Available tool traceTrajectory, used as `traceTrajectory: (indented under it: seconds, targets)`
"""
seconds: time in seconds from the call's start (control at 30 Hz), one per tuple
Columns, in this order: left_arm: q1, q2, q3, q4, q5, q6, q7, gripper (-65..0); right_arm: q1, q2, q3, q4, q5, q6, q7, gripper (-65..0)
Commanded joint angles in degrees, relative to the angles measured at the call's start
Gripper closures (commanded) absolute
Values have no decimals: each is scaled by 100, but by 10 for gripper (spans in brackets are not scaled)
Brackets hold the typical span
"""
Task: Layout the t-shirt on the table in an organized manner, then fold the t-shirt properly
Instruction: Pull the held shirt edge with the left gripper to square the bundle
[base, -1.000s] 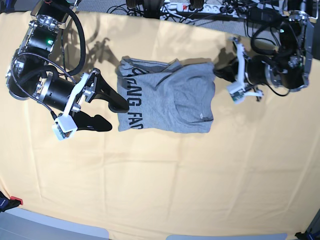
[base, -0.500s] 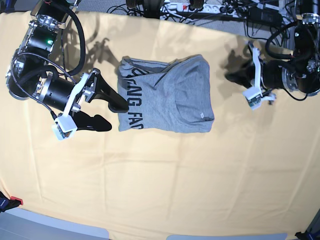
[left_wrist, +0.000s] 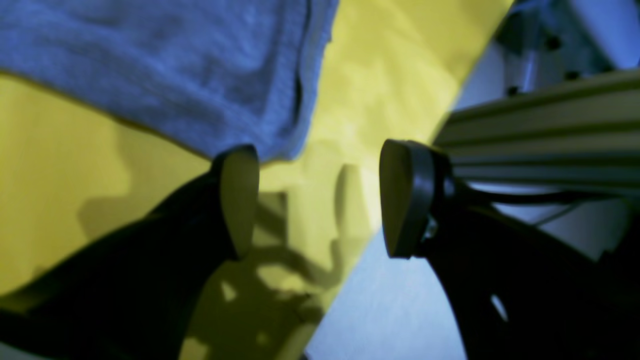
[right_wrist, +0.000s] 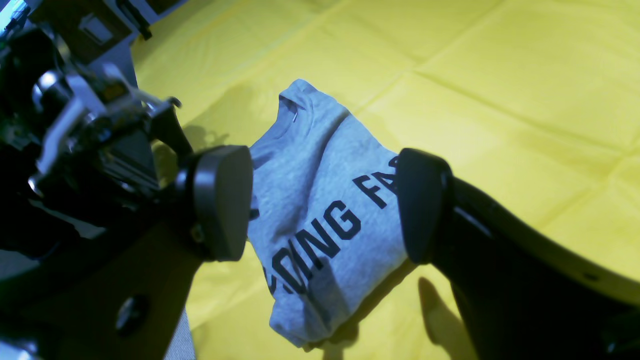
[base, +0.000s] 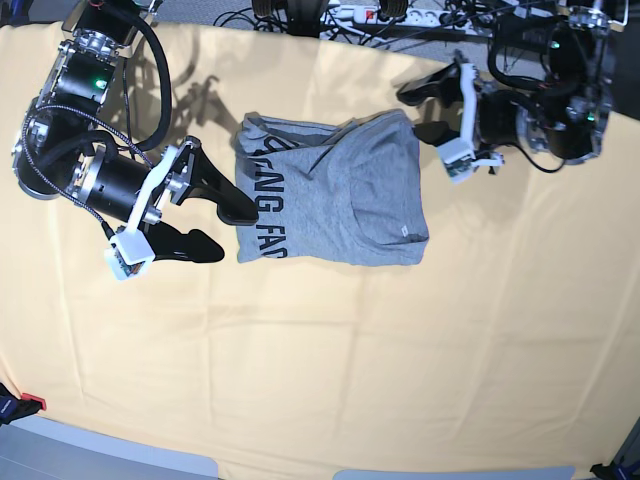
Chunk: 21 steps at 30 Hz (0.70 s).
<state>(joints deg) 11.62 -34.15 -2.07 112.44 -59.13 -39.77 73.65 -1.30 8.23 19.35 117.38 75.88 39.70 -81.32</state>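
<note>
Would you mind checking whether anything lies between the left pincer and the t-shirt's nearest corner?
Nothing visible does. The left pincer is open beside the t-shirt, near its far corner, with only bare table cloth between them. The wrist view shows the same clear gap.

left tool (base: 422, 110) opened, swung back toward t-shirt (base: 335, 195)

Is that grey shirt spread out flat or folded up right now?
Folded: the t-shirt lies doubled into a compact block on the table, its lettering cut off at the fold.
</note>
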Motion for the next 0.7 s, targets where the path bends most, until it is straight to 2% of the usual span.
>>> traceTrajectory:
  seconds: [0.0,0.17,0.37,0.4,0.43,0.53,0.67]
  targets:
    - [-55,-74,109,70,203,-23,-304,-388,81,39,15,87,164,30,132,-460]
    - [-55,-74,704,70,1637,-23,-1268,-387,81,37,15,87,166,30,132,-460]
    - [-87,-37,774,63,2192,-23,-1786,-379,81,39,15,87,166,30,132,-460]
    - [-94,11,774,55,2256,52,-1823,-350,81,39,15,87,166,30,132,-460]
    - [-105,81,774,33,2304,103,-1838,-292,81,39,15,87,179,30,132,-460]
    - [-118,267,774,-87,2334,98,-1829,0,83,39,15,87,184,30,132,-460]
    - [-136,280,756,-133,2332,9,-1757,0,81,39,15,87,179,30,132,-460]
